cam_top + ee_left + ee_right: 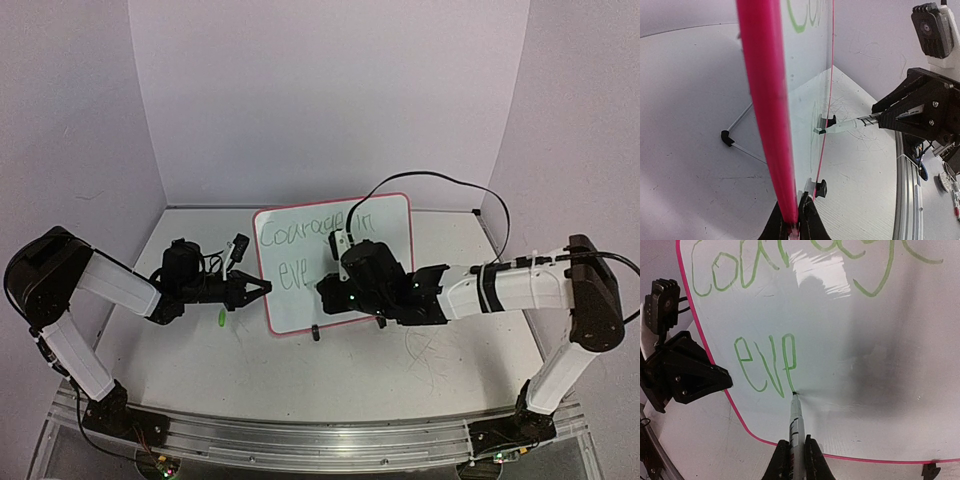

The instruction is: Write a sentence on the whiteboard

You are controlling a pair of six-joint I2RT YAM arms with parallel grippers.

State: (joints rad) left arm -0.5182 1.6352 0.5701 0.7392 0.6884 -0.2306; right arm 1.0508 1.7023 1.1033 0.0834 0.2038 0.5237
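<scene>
me: my left tool pinched shut on the whiteboard at its pink left rim | my right tool clamped on a marker, tip touching the board after "eve" | sentence: green, "Courage in / eve" | board upright mid-counter, toward far edge | white top with grey scribbles, pale walls

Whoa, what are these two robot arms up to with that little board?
They are writing on a small whiteboard. The left gripper clamps its pink edge to steady it; the right gripper holds a marker, tip on the surface. The green sentence so far reads "Courage in", then "eve" below: unfinished.
</scene>
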